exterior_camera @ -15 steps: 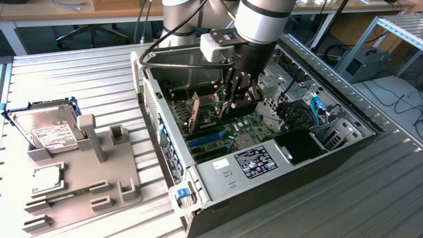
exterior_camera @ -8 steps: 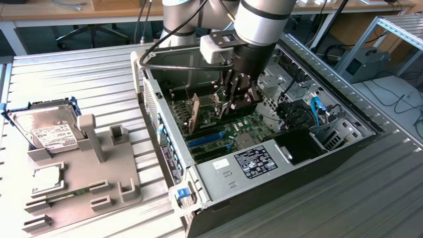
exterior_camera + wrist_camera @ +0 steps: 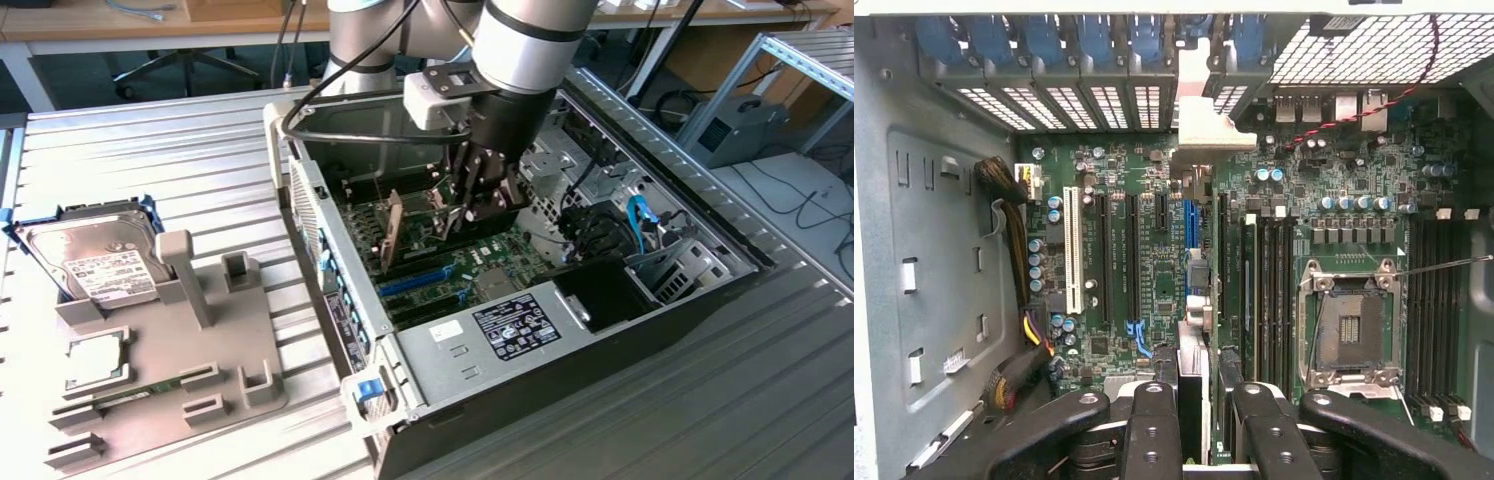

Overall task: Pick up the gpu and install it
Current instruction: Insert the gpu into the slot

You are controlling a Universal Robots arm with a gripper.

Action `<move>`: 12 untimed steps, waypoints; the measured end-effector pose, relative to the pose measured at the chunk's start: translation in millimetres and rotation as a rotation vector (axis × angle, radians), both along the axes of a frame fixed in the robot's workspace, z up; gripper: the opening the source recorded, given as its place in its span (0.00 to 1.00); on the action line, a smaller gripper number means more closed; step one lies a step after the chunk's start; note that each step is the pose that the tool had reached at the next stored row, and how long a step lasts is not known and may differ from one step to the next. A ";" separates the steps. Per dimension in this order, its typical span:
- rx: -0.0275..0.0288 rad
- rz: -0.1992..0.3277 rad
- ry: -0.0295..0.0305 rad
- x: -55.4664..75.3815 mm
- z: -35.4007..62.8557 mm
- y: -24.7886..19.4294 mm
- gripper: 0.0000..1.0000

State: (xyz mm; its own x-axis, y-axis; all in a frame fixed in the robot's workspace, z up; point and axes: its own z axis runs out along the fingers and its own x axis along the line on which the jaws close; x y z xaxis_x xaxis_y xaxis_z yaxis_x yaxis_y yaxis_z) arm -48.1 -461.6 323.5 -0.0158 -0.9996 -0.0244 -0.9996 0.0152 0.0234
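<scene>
Item: black multi-fingered gripper (image 3: 1206, 415), closed on the thin green, silver-bracketed gpu (image 3: 1195, 320), held edge-on over the green motherboard (image 3: 1154, 280) slots inside the open dark computer case (image 3: 587, 390); likely hazard: slight misalignment jamming the connector or bracket.

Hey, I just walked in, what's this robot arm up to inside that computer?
The arm's pincer is down inside the open black computer case. It is closed on a thin green expansion card with a silver bracket, held on edge over the green motherboard. The bracket end points toward the rear slot openings. Whether the card is seated in a slot cannot be told. Outside the case, a silver boxy hard drive sits in a grey holder.
</scene>
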 end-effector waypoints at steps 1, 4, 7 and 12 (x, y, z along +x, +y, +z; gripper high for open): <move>0.0000 0.000 -0.0001 0.0 -0.2 0.0 0.26; -0.0001 0.000 0.0000 0.0 -0.7 0.0 0.26; 0.0000 0.000 0.0000 0.0 -1.6 0.0 0.26; 0.0000 0.000 0.0000 0.0 -2.6 0.0 0.26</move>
State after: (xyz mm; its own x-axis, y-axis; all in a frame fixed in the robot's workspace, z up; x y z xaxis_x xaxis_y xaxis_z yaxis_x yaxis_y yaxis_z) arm -48.1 -461.6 320.9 -0.0158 -0.9996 -0.0244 -0.9996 0.0152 0.0234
